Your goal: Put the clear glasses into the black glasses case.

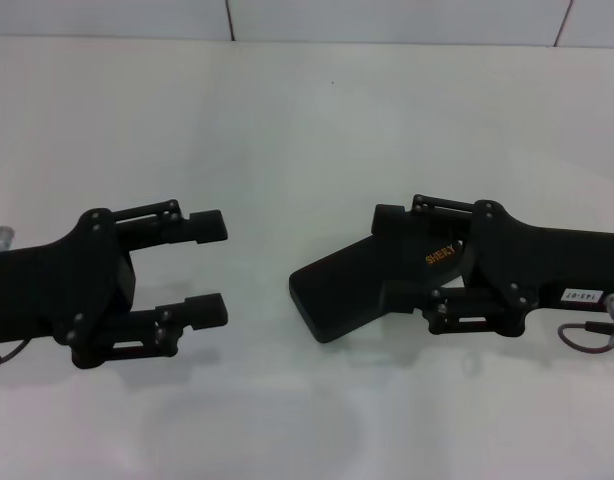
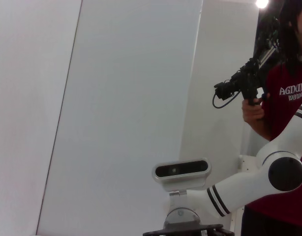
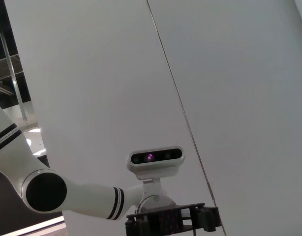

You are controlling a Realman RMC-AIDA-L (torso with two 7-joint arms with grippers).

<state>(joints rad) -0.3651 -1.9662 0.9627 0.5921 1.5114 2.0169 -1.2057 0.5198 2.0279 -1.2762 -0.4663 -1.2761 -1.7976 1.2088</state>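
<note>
the right gripper, at the right of the white table, is open above the black glasses case, a flat, matte, rounded slab with orange lettering, lying closed and tilted toward the centre. the left gripper waits well apart at left, its padded fingers spread wide and empty. the clear glasses cannot be made out here, so the next move likely calls for locating them and opening the case.

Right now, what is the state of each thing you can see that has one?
black glasses case: closed, tilted, lying on the table.
right tool: open above the case.
left tool: open, holding nothing, apart from the case.
clear glasses: not visible in any view.
</note>
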